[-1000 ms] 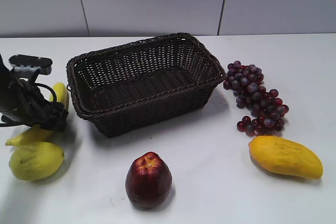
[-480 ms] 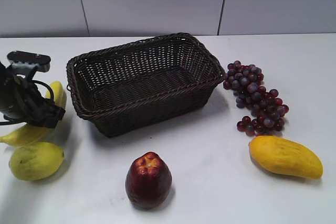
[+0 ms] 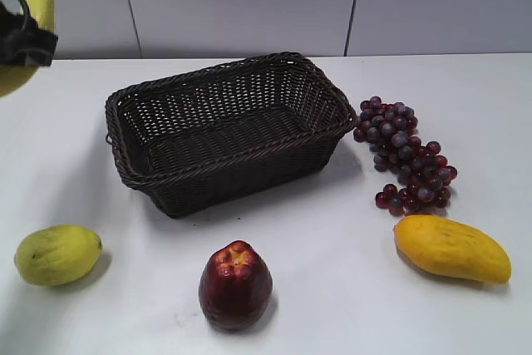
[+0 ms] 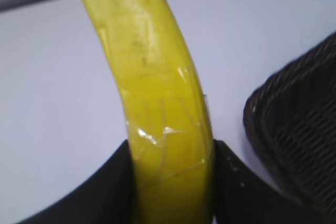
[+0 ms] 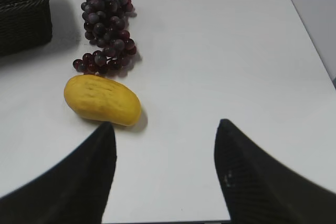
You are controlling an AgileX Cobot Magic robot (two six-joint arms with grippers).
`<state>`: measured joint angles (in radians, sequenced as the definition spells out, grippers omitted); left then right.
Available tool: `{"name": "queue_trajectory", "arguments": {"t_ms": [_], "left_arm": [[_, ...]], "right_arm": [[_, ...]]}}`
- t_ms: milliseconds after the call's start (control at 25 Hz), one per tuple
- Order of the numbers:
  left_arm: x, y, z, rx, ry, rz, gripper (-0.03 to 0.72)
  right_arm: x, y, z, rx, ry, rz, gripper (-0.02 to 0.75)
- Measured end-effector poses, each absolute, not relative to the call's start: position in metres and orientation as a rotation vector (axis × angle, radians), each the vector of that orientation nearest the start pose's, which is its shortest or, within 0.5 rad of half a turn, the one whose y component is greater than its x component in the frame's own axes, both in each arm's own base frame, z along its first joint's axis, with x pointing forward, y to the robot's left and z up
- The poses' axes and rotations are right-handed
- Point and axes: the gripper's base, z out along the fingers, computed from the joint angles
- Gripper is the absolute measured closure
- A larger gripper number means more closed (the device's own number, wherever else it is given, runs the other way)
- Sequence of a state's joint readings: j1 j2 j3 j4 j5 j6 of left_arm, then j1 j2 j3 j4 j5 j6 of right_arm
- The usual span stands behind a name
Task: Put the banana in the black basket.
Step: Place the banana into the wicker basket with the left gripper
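The banana (image 3: 35, 6) now hangs in the upper left corner of the exterior view, lifted clear of the table (image 3: 465, 106), whereas half a second ago it still lay low at the left edge beside the yellow-green lemon-like fruit (image 3: 56, 253). The left pincer (image 4: 170, 182) pinches it between two dark fingers (image 4: 113, 182); in the left wrist view the fruit is long, curved and glossy yellow with creased film on its skin. The black basket (image 3: 233, 174) sits in the middle of the frame, to the lower right of the banana. The red apple (image 3: 235, 284), grapes (image 3: 406, 154) and mango (image 3: 451, 248) have not moved. The right pincer (image 5: 165, 166) is spread above the table, near the mango.
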<state>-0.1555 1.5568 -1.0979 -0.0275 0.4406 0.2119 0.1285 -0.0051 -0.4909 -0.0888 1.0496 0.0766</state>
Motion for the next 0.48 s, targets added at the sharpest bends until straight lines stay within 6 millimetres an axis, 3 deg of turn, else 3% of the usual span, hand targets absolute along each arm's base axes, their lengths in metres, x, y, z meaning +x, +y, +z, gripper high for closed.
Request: {"name": "queue_trajectory", "arguments": {"t_ms": [80, 240, 480], "left_arm": [[0.339, -0.066, 0.286, 0.443, 2.286, -0.014, 0.377], [0.338, -0.100, 0.301, 0.533, 2.189, -0.065, 0.377], [0.333, -0.165, 0.286, 0.699, 2.083, -0.161, 0.377]], "right_arm": [[-0.003, -0.007, 0.276, -0.050, 2.033, 0.023, 0.256], [-0.003, -0.007, 0.276, -0.050, 2.033, 0.023, 0.256], [-0.003, -0.007, 0.276, -0.050, 2.033, 0.023, 0.256]]}}
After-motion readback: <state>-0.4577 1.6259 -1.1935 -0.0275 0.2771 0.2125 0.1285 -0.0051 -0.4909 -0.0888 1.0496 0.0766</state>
